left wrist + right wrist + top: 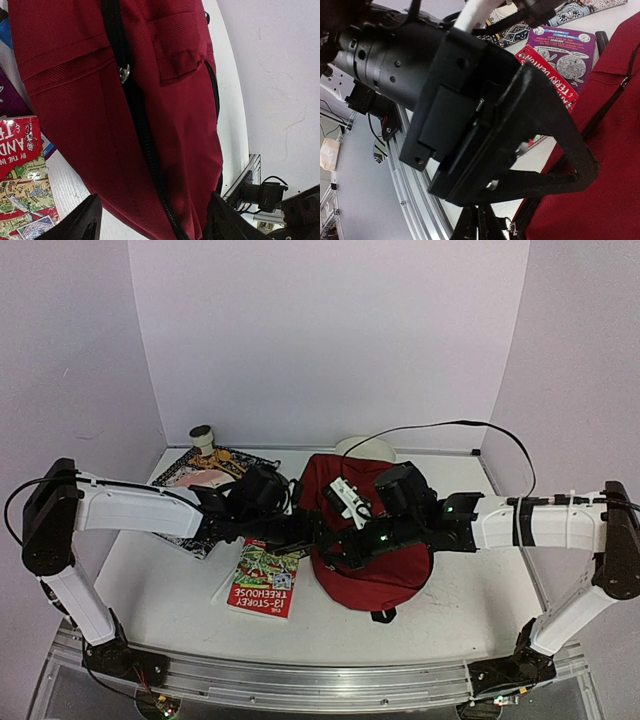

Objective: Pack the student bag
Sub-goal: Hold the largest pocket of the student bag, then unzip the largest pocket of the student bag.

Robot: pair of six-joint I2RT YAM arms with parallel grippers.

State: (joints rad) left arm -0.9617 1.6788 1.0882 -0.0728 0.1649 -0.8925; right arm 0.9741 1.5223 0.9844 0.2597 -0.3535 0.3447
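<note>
The dark-red student bag lies in the middle of the table, its black zipper running down its front with a metal slider partway along. My left gripper is open, one finger on each side of the bag's lower edge, the fabric and zipper between them. My right gripper reaches in from the right and meets the left one at the bag's left edge. Its fingers are shut on a black zipper pull tab with a small ring. The left gripper's body fills most of the right wrist view.
A red "13-Storey Treehouse" book lies left of the bag, by the left gripper. A patterned mat and a small cup-like object sit at the back left. A white rounded object is behind the bag. An aluminium rail runs along the near edge.
</note>
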